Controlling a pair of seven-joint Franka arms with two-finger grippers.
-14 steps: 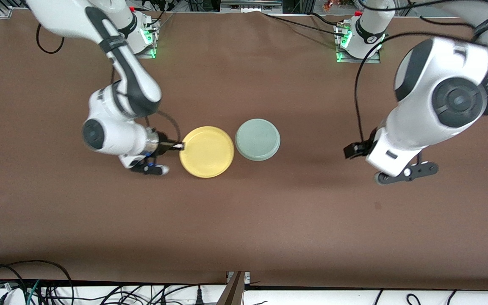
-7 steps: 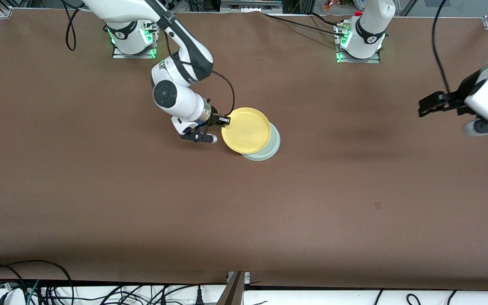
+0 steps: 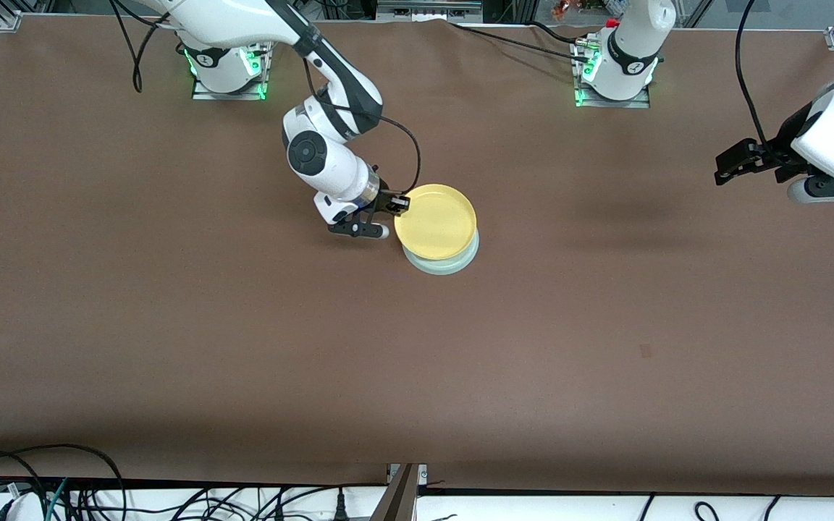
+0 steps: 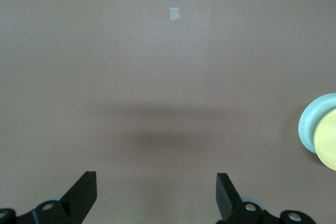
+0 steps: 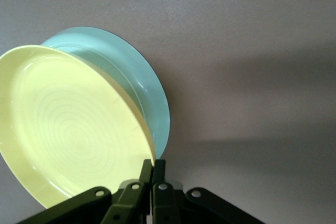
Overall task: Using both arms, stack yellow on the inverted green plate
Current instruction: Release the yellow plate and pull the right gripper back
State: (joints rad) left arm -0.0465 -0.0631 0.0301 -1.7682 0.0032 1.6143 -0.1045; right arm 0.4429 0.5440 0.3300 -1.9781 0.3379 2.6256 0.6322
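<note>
Nearly done: right gripper (image 3: 397, 205) pinching round yellow plate (image 3: 436, 221) over inverted mint-green plate (image 3: 446, 263), release pending; left gripper (image 4: 156, 195) waiting wide.

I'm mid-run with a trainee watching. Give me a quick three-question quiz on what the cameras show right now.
1. True or false: the yellow plate is over the green plate.
2. Which gripper holds the yellow plate? A) left B) right
3. How do the left gripper's jaws stand?

Key
1. True.
2. B: the right gripper is shut on its rim.
3. Open, holding nothing, over bare table at the left arm's end.
</note>
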